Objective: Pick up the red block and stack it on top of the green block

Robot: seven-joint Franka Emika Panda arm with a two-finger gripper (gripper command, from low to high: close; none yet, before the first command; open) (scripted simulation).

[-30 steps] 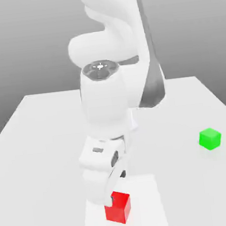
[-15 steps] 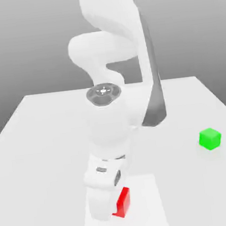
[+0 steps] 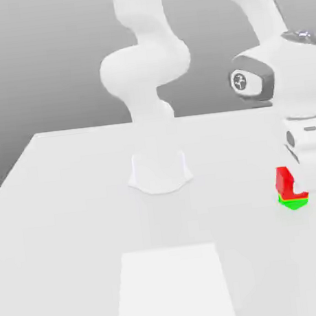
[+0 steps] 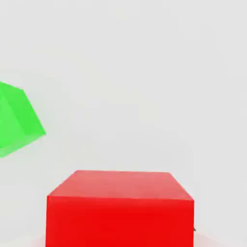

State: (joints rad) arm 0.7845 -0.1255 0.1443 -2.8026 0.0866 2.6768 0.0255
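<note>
In the exterior view, the gripper is at the right of the frame, a little below mid-height, pointing down. It is closed on the red block, its fingers apart only by the width of that block. The red block is near the right edge of the frame, partly hidden by the gripper. Just below it in the frame, part of the green block shows. The arm reaches down from the upper right, and its base stands on the table around the middle of the frame. A pale square lies on the table at the lower centre.

In the hand view, the red block is close to the camera, with one broad face and a paler face showing. The green block lies off to one side, turned at an angle to the red one, with pale table showing between them.
</note>
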